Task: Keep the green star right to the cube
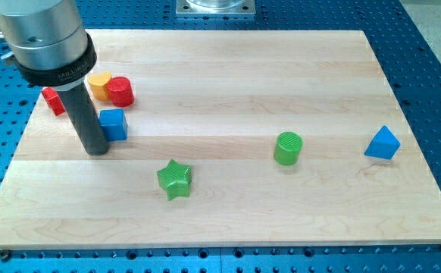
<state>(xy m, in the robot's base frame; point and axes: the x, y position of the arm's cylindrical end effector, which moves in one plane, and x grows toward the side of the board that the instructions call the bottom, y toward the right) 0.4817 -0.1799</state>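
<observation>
My tip (97,151) is sitting on the wooden board (228,68) at the view's left, just left of the blue cube (114,123) and slightly lower than it in the view. The rod (86,117) is overlapping the cube's left edge in the picture, so I cannot tell if it is touching or only just beside it. There are no fingers on this arm, only the straight dark rod hanging from a silver cylinder with a black collar (50,45), so nothing is spreading or pinching.

The green star (175,180) is lying flat toward the view's bottom, right of the blue cube and lower than it, standing apart from both the cube and my tip. It is touching nothing.

A green cylinder (287,148) is standing upright further to the view's right, well apart from the star. A blue triangular block (382,143) is sitting near the board's right edge, alone.

At the view's upper left, a red cylinder (120,91) and a yellow block (99,83) are sitting pressed together just above the blue cube. The yellow one's shape is partly hidden by the collar. A red block (53,100) is peeking out left of the rod, its shape unclear.

The board is resting on a blue perforated table (433,68).
</observation>
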